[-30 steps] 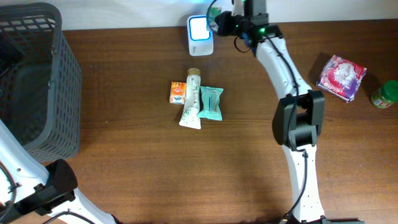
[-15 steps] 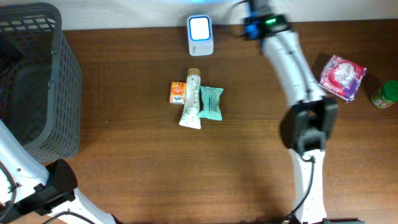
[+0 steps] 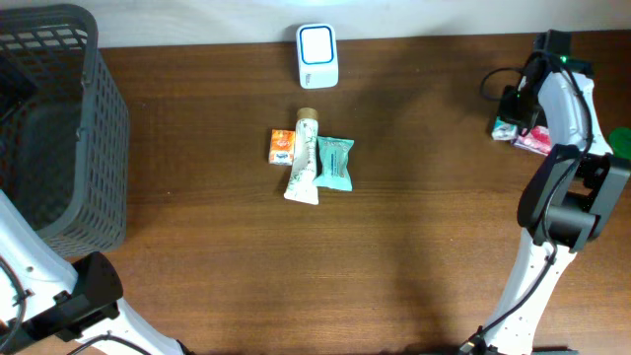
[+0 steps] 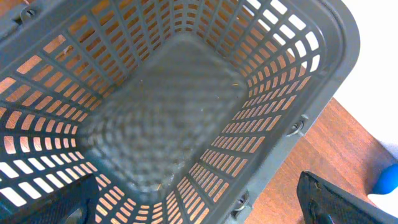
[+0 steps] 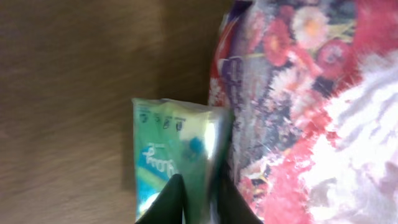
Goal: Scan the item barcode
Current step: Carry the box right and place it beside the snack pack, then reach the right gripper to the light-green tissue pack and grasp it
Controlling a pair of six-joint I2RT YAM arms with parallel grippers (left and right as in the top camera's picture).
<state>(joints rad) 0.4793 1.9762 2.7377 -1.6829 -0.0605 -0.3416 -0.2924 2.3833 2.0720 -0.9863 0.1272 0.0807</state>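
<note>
We see the right end effector at the counter's far right corner. Its fingers are close together and pinch the edge of a small green sachet, i.e. it's closed on the sachet. The sachet sits right against a pink floral pack, on the side twd the counter's middle. We can't tell whether it rests on the counter or is lifted.

The scanner, white w/ a lit blue face, stands at the far edge near the middle, well apart from the sachet.

Mid-counter we count 3 items close side by side: orange pkt, tube, teal pkt. A green jar shows at the right edge, partly hidden by the arm.

The left end effector hangs over the grey basket at the far left corner, fingers spread wide, i.e. open.
</note>
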